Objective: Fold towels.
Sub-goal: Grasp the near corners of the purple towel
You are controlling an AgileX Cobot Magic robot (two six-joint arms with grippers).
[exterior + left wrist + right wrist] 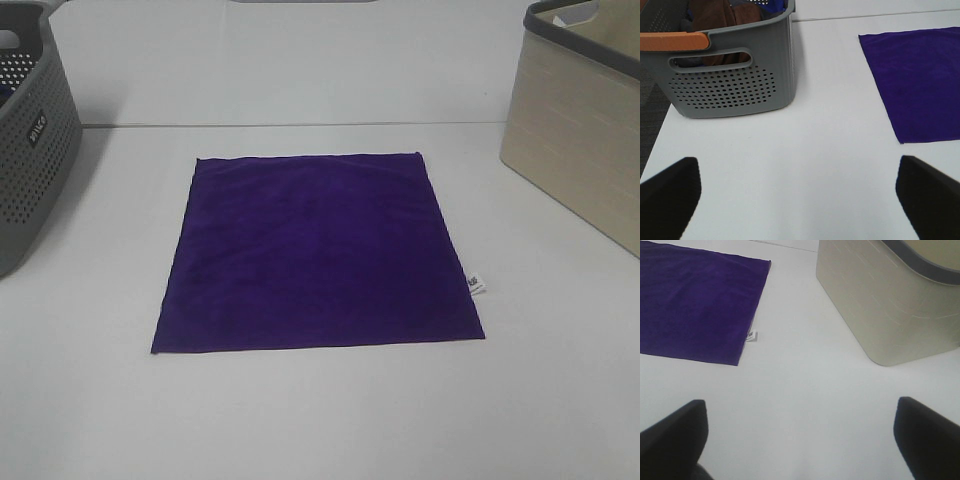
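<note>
At the centre of the table (300, 420) the purple towel (318, 250) lies flat and unfolded, white tag (476, 284) on its right edge; left gripper (797, 185) and right gripper (800, 425) hover over bare surface on either side, jaws spread wide, holding nothing. A clean first fold likely means pinching both near corners at once and laying them squarely on the far edge. Open strips separate the towel from the grey basket (30, 140), left, and beige basket (585, 140), right.

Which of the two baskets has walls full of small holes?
The grey plastic basket on the left; its walls are perforated, while the beige basket on the right has solid walls.
</note>
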